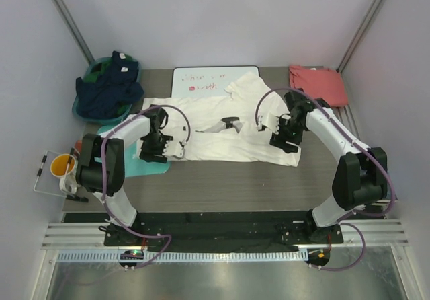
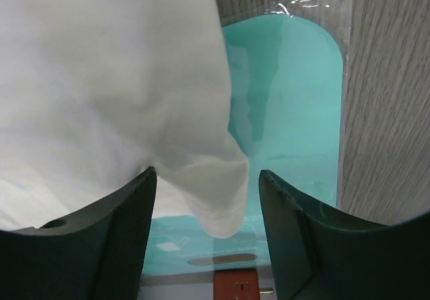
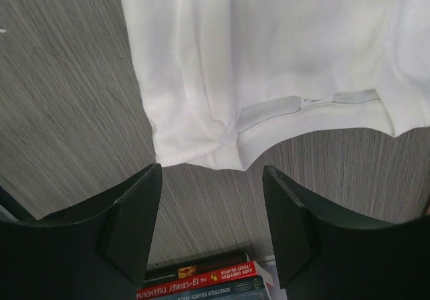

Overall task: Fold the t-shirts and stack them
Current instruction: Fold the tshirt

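Cream-white t-shirt: spread mid-desk, long axis left to right.
Left claw: open, over its left end.
Right claw: open, over its right end.
Salmon-red t-shirt: far right corner.

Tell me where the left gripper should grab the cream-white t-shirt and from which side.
Probably the cream-white t-shirt by its near left corner, a layered tip over the teal board, between the fingers of the open left gripper. Come straight down from above.
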Robot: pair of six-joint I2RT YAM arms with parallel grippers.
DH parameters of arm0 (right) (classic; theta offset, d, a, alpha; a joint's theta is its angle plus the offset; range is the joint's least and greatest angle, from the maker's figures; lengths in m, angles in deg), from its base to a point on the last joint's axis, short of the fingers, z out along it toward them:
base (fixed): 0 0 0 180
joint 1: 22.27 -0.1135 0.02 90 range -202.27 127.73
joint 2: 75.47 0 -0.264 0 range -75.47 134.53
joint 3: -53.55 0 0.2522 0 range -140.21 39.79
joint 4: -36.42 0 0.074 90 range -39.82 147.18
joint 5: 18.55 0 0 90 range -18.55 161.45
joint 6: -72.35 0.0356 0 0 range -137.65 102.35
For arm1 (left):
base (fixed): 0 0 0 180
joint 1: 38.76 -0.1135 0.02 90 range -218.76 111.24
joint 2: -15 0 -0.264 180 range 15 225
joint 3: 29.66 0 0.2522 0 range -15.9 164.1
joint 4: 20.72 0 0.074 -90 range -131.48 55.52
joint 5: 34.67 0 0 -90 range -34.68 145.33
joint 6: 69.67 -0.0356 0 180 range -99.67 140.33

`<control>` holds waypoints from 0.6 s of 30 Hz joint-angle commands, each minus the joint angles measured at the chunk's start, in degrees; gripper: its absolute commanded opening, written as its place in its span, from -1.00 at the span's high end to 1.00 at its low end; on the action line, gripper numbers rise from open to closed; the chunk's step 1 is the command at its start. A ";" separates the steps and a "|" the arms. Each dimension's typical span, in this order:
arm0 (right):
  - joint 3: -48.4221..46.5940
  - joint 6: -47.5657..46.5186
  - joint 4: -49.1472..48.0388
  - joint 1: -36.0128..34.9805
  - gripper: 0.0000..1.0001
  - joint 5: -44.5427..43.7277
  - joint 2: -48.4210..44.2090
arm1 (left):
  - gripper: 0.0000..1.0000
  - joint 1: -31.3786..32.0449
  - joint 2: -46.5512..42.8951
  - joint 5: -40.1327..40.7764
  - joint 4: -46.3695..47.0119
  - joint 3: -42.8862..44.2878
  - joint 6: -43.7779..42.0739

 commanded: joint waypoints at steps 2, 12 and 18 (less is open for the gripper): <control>3.20 1.81 -0.74 -1.23 -0.32 1.50 -4.97 | -0.28 -0.60 -7.20 -0.52 0.85 -1.07 2.98; 11.90 5.06 -7.93 -9.85 -0.27 -0.87 -9.98 | -0.32 -0.43 -12.66 0.00 13.75 -21.26 3.16; 17.18 4.28 -12.78 -10.03 -0.28 -4.13 -13.58 | -0.30 -0.34 -10.72 6.07 22.21 -22.35 7.28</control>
